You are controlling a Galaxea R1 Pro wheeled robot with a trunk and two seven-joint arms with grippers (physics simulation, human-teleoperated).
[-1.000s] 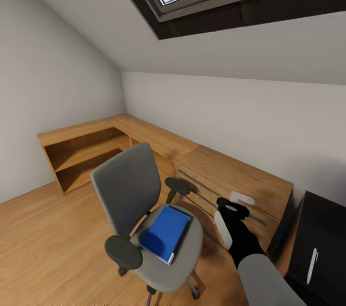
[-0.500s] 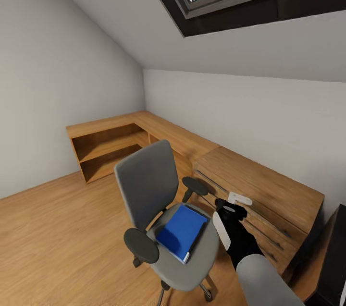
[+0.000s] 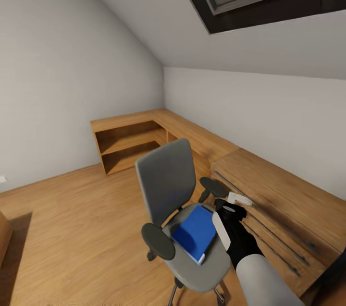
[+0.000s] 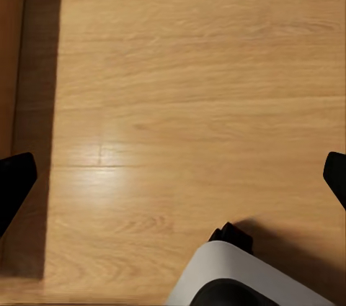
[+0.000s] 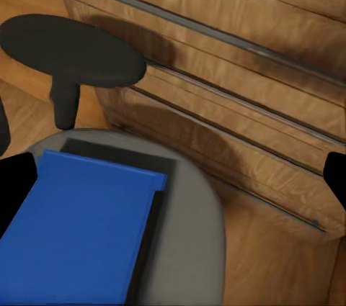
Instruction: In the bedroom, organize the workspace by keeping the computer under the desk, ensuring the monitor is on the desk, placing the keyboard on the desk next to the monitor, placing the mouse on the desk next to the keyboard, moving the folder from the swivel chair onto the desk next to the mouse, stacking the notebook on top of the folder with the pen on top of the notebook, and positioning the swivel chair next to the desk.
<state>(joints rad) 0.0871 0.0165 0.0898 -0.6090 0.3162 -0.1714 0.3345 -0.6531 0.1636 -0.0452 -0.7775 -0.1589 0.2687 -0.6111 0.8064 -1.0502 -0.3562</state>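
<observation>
Blue folder (image 3: 194, 232) flat on chair (image 3: 182, 229) seat; right gripper (image 5: 173, 176) hovers above, jaws apart, empty; left gripper (image 4: 173, 176) spread over floor (image 4: 194, 83).

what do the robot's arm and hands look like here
In the head view the right arm has a pale grey rounded forearm, then a glossy black wrist section with a white oval panel, ending in the black right hand. In both wrist views the fingertips show as black wedges.
</observation>
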